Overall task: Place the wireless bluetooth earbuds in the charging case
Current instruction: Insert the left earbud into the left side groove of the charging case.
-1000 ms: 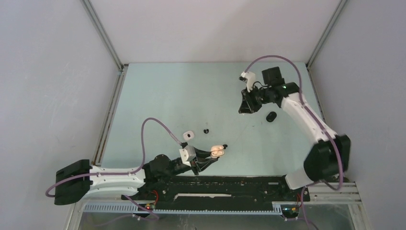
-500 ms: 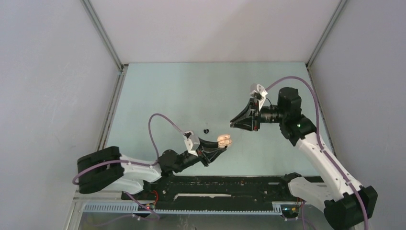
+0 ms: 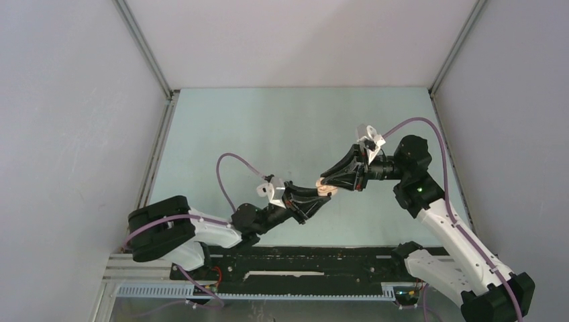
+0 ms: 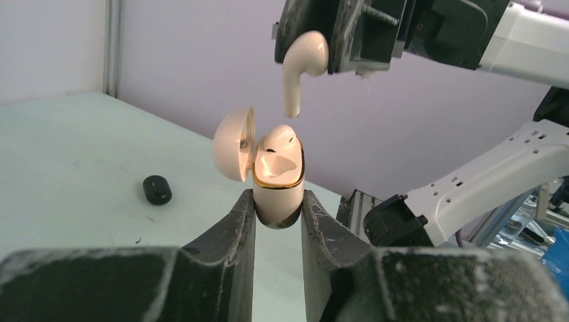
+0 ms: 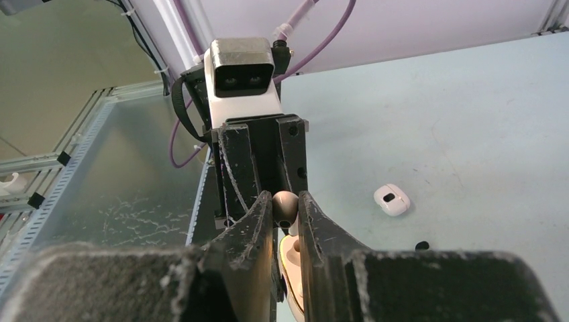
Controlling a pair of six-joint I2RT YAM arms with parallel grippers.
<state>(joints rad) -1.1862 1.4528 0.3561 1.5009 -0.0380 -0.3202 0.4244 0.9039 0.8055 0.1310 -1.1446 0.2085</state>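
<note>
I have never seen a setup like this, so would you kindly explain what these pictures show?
These are two robot arms bolted at a table's near edge, each ending in a two-finger gripper. One picture looks down from above and behind them. The other two come from a small camera on each wrist, so each shows its own fingers. The left gripper is clamped on an open beige charging case, its lid tipped back. The right gripper pinches a beige earbud just above the case, stem pointing down, not yet inserted. On the pale green table lie a white case and, nearby, a small black piece.
</note>
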